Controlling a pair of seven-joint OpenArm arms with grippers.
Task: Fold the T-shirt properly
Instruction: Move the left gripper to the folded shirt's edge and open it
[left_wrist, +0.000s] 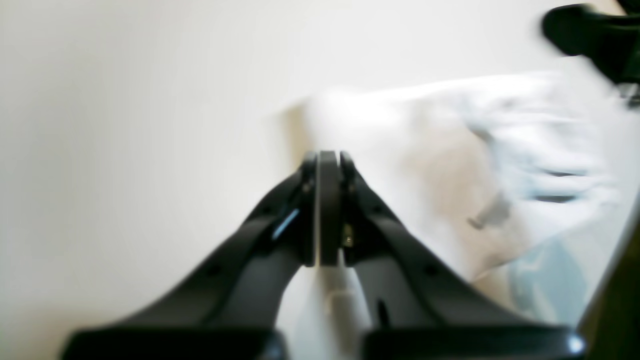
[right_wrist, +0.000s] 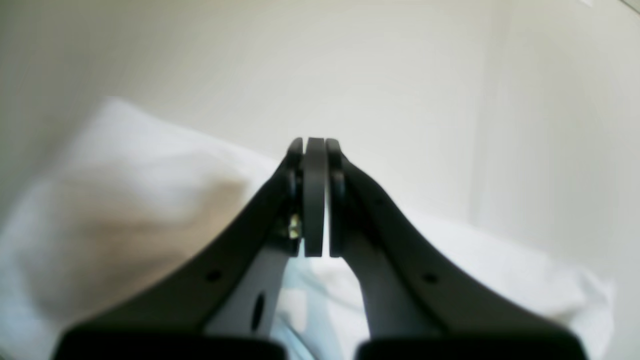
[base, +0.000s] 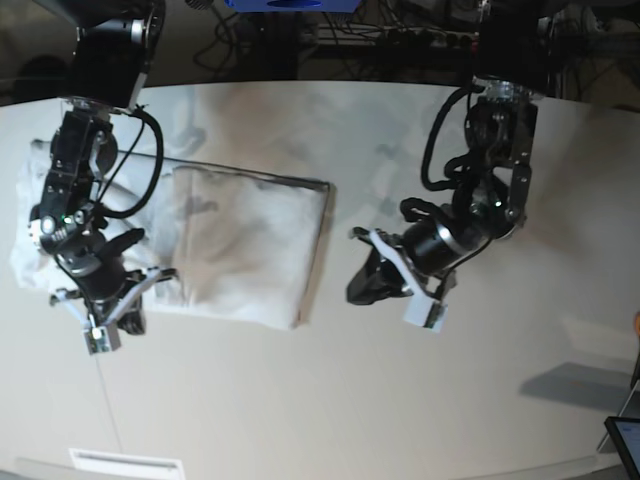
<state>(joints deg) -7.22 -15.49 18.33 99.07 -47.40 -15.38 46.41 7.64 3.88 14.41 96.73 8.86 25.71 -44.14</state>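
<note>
The white T-shirt (base: 240, 240) lies partly folded on the left half of the off-white table (base: 450, 400). Its right edge is a straight fold. My left gripper (base: 355, 290) is shut and empty, just right of that edge and apart from it. In the left wrist view the shut left gripper (left_wrist: 328, 157) is over bare table, with the blurred T-shirt (left_wrist: 450, 165) to its right. My right gripper (base: 112, 318) is over the shirt's front left part. In the right wrist view the right gripper (right_wrist: 315, 145) is shut and empty above the T-shirt (right_wrist: 125, 200).
Cables and dark equipment (base: 400, 40) run along the table's far edge. A white label (base: 125, 465) lies at the front edge. A screen corner (base: 625, 440) shows at the bottom right. The other arm (left_wrist: 595, 35) shows in the left wrist view's top right.
</note>
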